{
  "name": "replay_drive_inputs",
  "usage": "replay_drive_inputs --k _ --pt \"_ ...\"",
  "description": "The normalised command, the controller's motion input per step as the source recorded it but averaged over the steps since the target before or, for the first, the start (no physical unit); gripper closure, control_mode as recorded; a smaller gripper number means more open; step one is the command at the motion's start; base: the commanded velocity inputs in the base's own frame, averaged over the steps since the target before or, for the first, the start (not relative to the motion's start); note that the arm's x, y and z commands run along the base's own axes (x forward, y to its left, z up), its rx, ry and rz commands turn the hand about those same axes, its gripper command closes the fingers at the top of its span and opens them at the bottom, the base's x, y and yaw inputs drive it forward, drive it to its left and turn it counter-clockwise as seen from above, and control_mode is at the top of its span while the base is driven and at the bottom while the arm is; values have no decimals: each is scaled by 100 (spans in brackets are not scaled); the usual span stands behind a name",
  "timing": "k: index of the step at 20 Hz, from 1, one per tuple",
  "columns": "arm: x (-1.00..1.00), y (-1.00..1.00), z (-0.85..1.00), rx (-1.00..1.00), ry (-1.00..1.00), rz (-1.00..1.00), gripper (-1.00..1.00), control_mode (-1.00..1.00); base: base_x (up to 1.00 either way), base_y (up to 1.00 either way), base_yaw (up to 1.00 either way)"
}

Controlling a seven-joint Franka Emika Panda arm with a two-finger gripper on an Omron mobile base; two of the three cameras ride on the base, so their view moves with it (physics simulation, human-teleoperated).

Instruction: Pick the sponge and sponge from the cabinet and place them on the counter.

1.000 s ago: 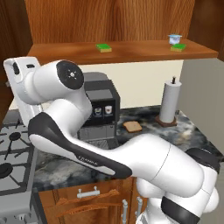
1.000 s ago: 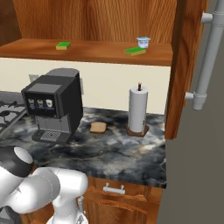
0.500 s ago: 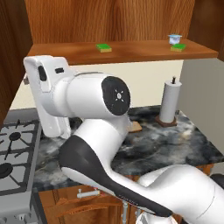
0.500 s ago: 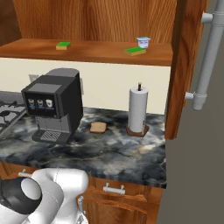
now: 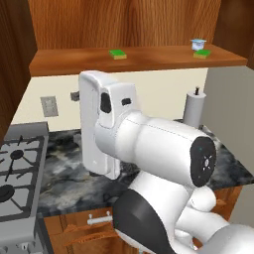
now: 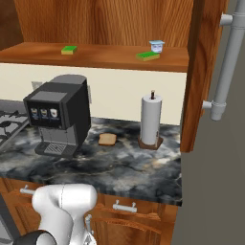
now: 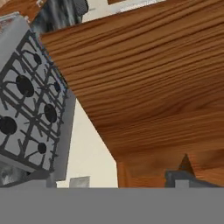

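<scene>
Two green-topped sponges lie on the shelf of the open cabinet point(image 6: 95, 56). One sponge point(image 5: 118, 54) point(image 6: 69, 49) is toward the left. The other sponge point(image 5: 202, 53) point(image 6: 148, 56) lies at the right, in front of a small white-and-blue cup point(image 6: 156, 46). Below stretches the dark marbled counter point(image 6: 119, 167). In the hand view my gripper point(image 7: 113, 179) faces a reddish wooden panel point(image 7: 148, 87), with the stove point(image 7: 30, 100) to its left. Its dark fingertips point(image 7: 186, 174) stand far apart with nothing between them. Both sponges are far from the gripper.
On the counter stand a black coffee machine point(image 6: 60, 115), a tan bread slice point(image 6: 107, 139) and a paper towel roll point(image 6: 150, 119). The stove point(image 5: 20, 168) adjoins the counter on the left. An open cabinet door point(image 6: 206, 72) with a silver bar handle point(image 6: 227, 57) juts out at right.
The arm has swung down and to the right across the left base view and now hides the coffee machine there. The sponges, cup and counter things have not moved.
</scene>
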Motion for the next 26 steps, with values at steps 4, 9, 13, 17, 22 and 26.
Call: replay_drive_inputs --k 4,9,13,17,22,26 --pt "-12 -90 2 24 -1 -10 -100 -100 0 0 0" --pt "-1 -85 15 26 0 -13 -100 -100 0 0 0" --pt "0 -78 22 24 0 -18 -100 -100 0 0 0" --pt "1 -65 23 23 4 -25 -100 -100 0 0 0" --pt "0 -58 16 21 6 -28 -100 -100 0 0 0" --pt "-4 -19 6 7 0 -7 -100 -100 0 0 0"
